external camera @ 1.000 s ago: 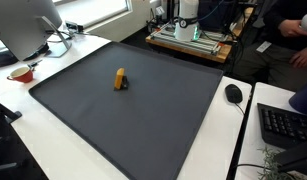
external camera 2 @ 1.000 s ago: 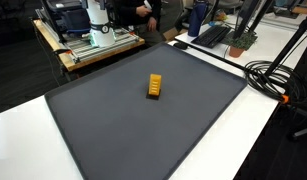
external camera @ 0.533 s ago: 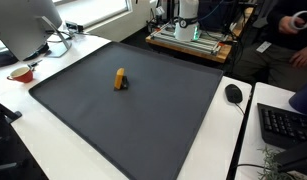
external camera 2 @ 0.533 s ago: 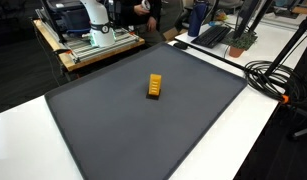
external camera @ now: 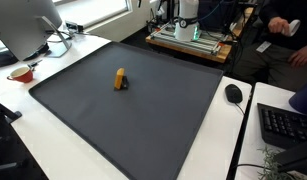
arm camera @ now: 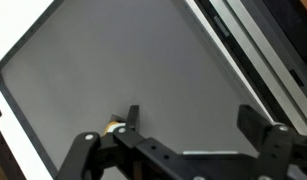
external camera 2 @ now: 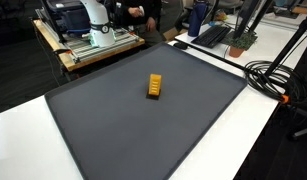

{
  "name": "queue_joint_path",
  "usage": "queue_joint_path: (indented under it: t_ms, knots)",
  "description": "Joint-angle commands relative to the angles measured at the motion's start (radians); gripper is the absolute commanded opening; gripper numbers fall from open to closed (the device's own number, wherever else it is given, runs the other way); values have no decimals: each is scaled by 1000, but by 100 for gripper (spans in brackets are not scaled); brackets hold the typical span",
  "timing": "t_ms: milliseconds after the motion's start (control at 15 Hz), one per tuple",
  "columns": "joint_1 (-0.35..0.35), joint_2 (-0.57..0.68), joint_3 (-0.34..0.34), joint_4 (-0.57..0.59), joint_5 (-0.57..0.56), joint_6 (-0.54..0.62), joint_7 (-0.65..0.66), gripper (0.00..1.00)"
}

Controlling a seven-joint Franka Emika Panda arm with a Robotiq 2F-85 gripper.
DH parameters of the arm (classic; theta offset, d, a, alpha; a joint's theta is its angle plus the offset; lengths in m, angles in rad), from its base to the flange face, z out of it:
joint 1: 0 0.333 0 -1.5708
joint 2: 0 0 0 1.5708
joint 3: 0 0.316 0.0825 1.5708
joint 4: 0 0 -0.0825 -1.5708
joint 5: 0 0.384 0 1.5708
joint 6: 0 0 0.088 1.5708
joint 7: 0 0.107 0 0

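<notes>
A small yellow block (external camera: 119, 79) lies on the dark grey mat (external camera: 143, 120), alone near its middle; it shows in both exterior views (external camera 2: 154, 86). In the wrist view my gripper (arm camera: 193, 118) is open and empty, high above the mat (arm camera: 113, 60). A sliver of yellow (arm camera: 115, 126) shows just beside one fingertip, probably the block far below. In the exterior views the white arm base (external camera 2: 93, 15) shows behind the mat; the gripper's fingertips just show at the top edge there.
A monitor (external camera: 28, 25), cables and a red cup (external camera: 21, 72) stand by one side of the mat. A mouse (external camera: 233, 93) and a keyboard (external camera: 288, 125) lie on the white table. Black cables (external camera 2: 278, 80) lie past another edge. A person (external camera: 288, 35) sits behind.
The person's hand in the background has shifted a little. The block has not visibly moved, but the arm has.
</notes>
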Motion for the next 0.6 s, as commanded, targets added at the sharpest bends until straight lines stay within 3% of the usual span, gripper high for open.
queue_joint_path:
  t_ms: [0, 533]
  knots:
    - [46, 196, 72, 60, -61, 40, 4, 100]
    - [82, 605, 198, 303, -277, 21, -48, 100]
